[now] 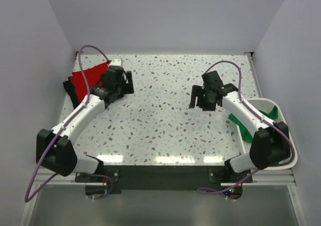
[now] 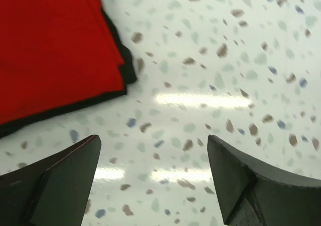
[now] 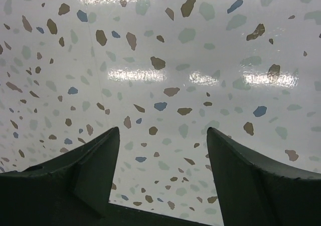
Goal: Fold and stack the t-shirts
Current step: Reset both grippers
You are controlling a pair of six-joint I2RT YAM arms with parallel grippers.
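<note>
On the left, a red shirt [image 1: 88, 78] lies folded flat on the speckled table [image 1: 160, 121]. It sits on top of a black shirt [image 1: 66, 87]. The black one peeks out along the edges of the red one.

The robot's left hand [image 1: 129, 83] hangs over the table just beside this pile. From its own camera, the red shirt [image 2: 55, 45] is ahead of the hand and off to its left, with the black shirt [image 2: 129, 71] showing as a thin dark edge around it. The left hand [image 2: 153, 141] is wide open. It holds nothing, and only bare table shows between its two fingers. It is not touching the shirts.

In the middle, the table has nothing but its spots and some shiny light.

Further right, the right hand [image 1: 199, 101] hangs above the table too. This hand [image 3: 163, 132] is also wide, and it holds nothing.

Behind the right hand, close to its arm, a green shirt [image 1: 244, 127] lies crumpled. Most of it is in a white basket and part hangs out over the edge. The right hand is well apart from it.
</note>
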